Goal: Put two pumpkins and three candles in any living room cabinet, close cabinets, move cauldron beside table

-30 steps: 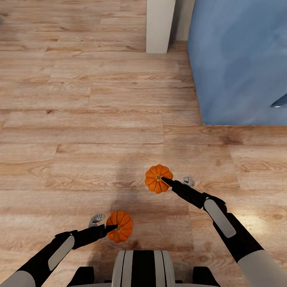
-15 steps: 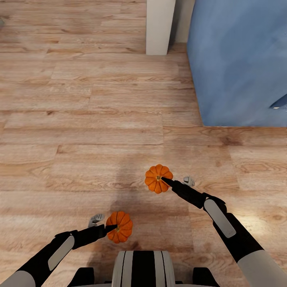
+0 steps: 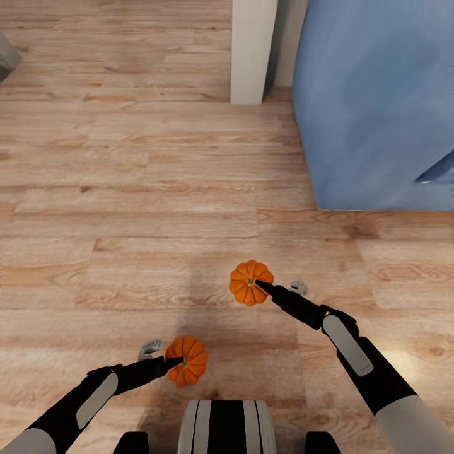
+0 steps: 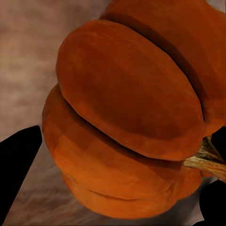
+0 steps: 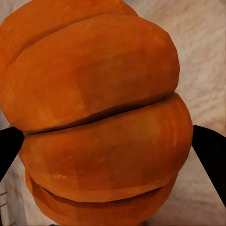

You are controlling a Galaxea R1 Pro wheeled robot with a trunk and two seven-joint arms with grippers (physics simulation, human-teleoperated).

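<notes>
Each end effector, left (image 3: 174, 362) and right (image 3: 261, 287), still grasps its pumpkin (image 3: 187, 369) (image 3: 248, 282); the blue block (image 3: 378, 101) looms closer now.

We see two orange pumpkins with ribbed sides, one (image 3: 186, 360) by our left arm and one (image 3: 250, 283) by our right arm; up close the left one (image 4: 127, 117) shows a tan-brown stem, and the right one (image 5: 99, 113) is bright orange with darker lines between its ribs. Our arms are black with pale grey panels. The floor (image 3: 126, 189) is light brown wood with wavy grain, the big block (image 3: 378, 101) is blue, and the post (image 3: 253, 50) is off-white.
</notes>
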